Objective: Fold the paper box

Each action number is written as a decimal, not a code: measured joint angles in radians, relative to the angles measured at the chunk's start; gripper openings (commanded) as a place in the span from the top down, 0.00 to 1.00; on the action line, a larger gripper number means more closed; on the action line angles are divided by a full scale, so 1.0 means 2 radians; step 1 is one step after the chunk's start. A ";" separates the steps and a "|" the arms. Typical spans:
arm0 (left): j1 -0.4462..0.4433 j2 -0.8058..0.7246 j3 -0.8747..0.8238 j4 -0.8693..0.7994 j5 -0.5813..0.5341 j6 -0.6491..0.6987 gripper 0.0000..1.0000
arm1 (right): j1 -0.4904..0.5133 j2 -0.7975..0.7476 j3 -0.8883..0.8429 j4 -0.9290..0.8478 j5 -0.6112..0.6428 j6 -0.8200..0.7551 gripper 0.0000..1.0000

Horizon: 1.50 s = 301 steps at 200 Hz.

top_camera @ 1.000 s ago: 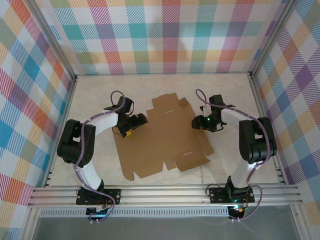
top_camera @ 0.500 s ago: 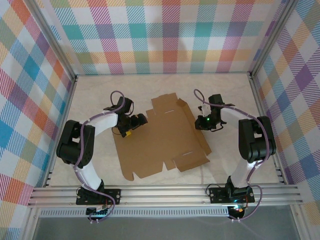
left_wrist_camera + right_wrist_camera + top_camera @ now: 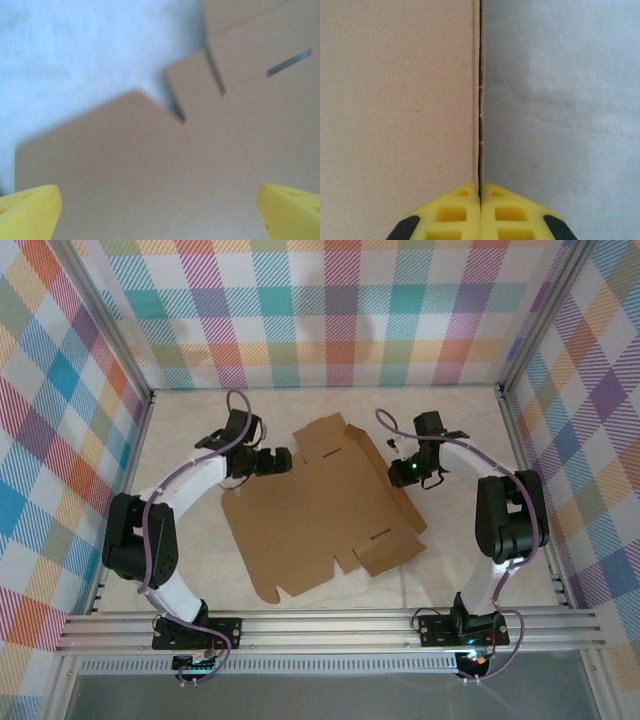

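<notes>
A pale table [image 3: 190,560] sits inside plaid-patterned walls [image 3: 330,310], seen from above. On the left, the left gripper [image 3: 284,461] hovers at the far-left edge of the paper box [image 3: 320,510]. Its yellow fingers [image 3: 27,212] are spread wide, holding nothing. Its wrist camera looks down on brown cardboard with a notched tab and a narrow slit.

In the middle, the paper box lies as an unfolded brown sheet, mostly flat on the table. Its flaps and tabs spread outward.

On the right, the right gripper [image 3: 398,472] meets the sheet's far-right flap. Its wrist view shows the yellow fingertips [image 3: 455,212] pressed together, pinching the flap's thin cardboard edge between them.
</notes>
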 measured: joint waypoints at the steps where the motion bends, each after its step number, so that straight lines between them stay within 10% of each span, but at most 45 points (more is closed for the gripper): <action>1: 0.000 0.001 0.002 0.000 0.000 0.002 0.00 | 0.000 0.001 0.001 0.000 0.000 -0.002 1.00; 59: 0.027 0.080 0.067 -0.008 0.033 0.080 0.01 | 0.000 0.013 0.015 0.047 -0.030 -0.061 1.00; 120: 0.079 0.104 0.094 -0.006 0.164 0.121 0.38 | 0.000 0.013 0.028 0.057 -0.058 -0.086 1.00; 199: 0.100 0.161 0.172 -0.073 0.301 0.191 0.43 | 0.000 0.013 0.034 0.050 -0.083 -0.094 1.00; 256: 0.105 0.171 0.183 -0.113 0.342 0.217 0.71 | 0.000 0.013 0.047 0.041 -0.099 -0.095 1.00; 301: 0.110 0.171 0.183 -0.114 0.358 0.224 0.66 | 0.000 0.018 0.057 0.031 -0.098 -0.096 1.00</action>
